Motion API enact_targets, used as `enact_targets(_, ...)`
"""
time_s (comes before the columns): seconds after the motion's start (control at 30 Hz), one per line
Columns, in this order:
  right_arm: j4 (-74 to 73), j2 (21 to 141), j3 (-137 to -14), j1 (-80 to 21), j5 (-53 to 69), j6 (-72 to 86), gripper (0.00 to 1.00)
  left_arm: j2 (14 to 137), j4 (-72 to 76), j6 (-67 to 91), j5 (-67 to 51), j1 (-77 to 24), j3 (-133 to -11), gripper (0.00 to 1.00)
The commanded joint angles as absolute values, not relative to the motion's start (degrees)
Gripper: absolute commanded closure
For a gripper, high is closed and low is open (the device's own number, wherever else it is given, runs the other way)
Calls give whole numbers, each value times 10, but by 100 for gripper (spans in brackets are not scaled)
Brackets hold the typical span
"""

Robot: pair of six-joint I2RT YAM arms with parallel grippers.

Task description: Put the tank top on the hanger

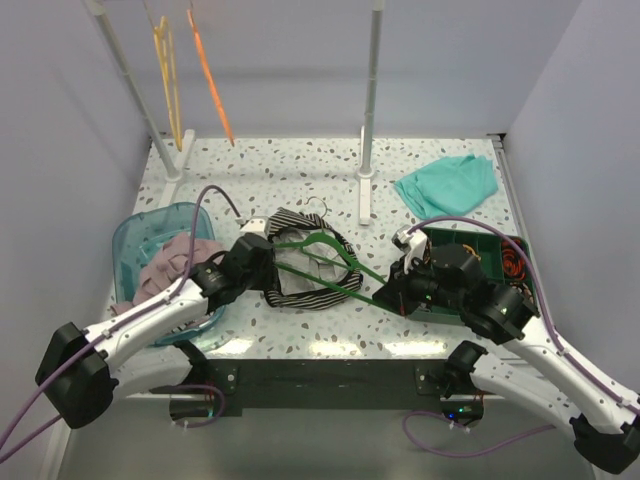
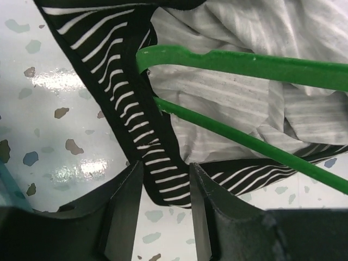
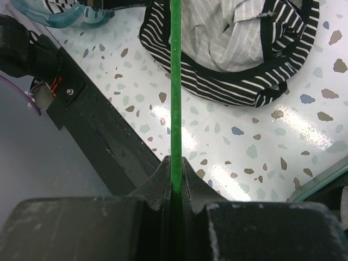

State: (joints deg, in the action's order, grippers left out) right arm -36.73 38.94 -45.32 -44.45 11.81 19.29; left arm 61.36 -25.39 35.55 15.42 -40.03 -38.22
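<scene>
- Speckled white terrazzo table (image 1: 300, 165) is filling the top view, with the tank top (image 1: 312, 296) lying crumpled at its centre, between the two arms.
- The hanger (image 1: 322, 247) is lying across the top, its long axis running from about 10 o'clock to 4 o'clock, its hook (image 1: 318, 208) pointing toward 12 o'clock.
- The right gripper (image 1: 392, 296) is sitting at the hanger's 4 o'clock end, jaws clamped tight on the thin green bar, as the right wrist view is showing plainly.
- The left gripper (image 1: 262, 264) is working at the top's 9 o'clock edge. Its jaws are drawn narrow, with a dark-edged striped band filling the gap and touching both fingers (image 2: 128, 206); I am reading that as not yet a grip on the fabric.
- In the left wrist view the hanger's rounded free shoulder is resting over the pale inside of the cloth, just beside that band.
- From the right gripper the top is lying toward 10 o'clock, straight along the hanger's axis; the left arm is the nearer one to the fabric.
- Judging from this, the coming move is calling for the shoulder to slide under the edge along that line, and the soft band is looking liable to slip or bunch.
- A blue basket (image 1: 135, 225) at 9 o'clock is holding a mauve-pink garment (image 1: 175, 265), and a teal cloth (image 1: 447, 185) is lying at 2 o'clock, both apart from the work.
</scene>
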Motion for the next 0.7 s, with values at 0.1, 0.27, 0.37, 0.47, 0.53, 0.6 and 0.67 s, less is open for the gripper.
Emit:
enact_targets(0.1, -352, 382, -493, -444, 146, 203, 100, 646, -193, 395, 218, -418, -369, 56)
enact_targets(0.27, -359, 387, -504, -444, 150, 205, 100, 647, -178, 404, 245, -423, -357, 56)
enact_targets(0.37, -355, 389, -504, -444, 158, 209, 100, 650, -173, 407, 257, -424, -354, 57)
enact_targets(0.47, -359, 395, -508, -443, 160, 210, 100, 642, -168, 411, 271, -425, -351, 59)
enact_targets(0.53, -360, 396, -511, -443, 163, 211, 100, 640, -166, 412, 281, -425, -350, 62)
enact_targets(0.6, -363, 393, -514, -443, 163, 213, 100, 640, -165, 412, 289, -425, -348, 63)
enact_targets(0.67, -370, 393, -522, -443, 164, 213, 100, 639, -160, 413, 298, -425, -346, 64)
